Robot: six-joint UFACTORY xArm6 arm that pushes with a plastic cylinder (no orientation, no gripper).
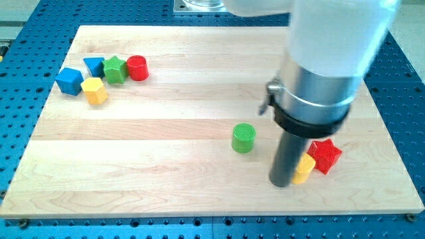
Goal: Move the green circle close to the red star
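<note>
Bench [166, 166]: pale wood board of glued strips, light grain, lying flat on a blue perforated plate [20, 73] with a regular hole grid showing on all sides. Grey metal part [199, 5] just past the bench's top edge, cut off by the frame. Nothing more of the room visible. Arm [319, 79] large at the view's upper right: white housing, silver collar, black band, then dark rod down to the bench. My tip [281, 184] down on the wood at the view's lower right, touching or nearly touching a yellow block [304, 168] on its right. Red star [325, 156] just right of that yellow block, apparently in contact with it. Green circle [244, 138] upright on the bench, left of and slightly above my tip, clear of the rod, near the red star but separated from it by rod and yellow block. Claw state: cannot tell, no claw visible, only the rod. Remaining blocks clustered at the view's upper left, well apart from the rest: blue block [69, 80], blue triangle [93, 66], green star [115, 69], red cylinder [137, 68], yellow hexagon [95, 90] below them, all packed close or touching.
</note>
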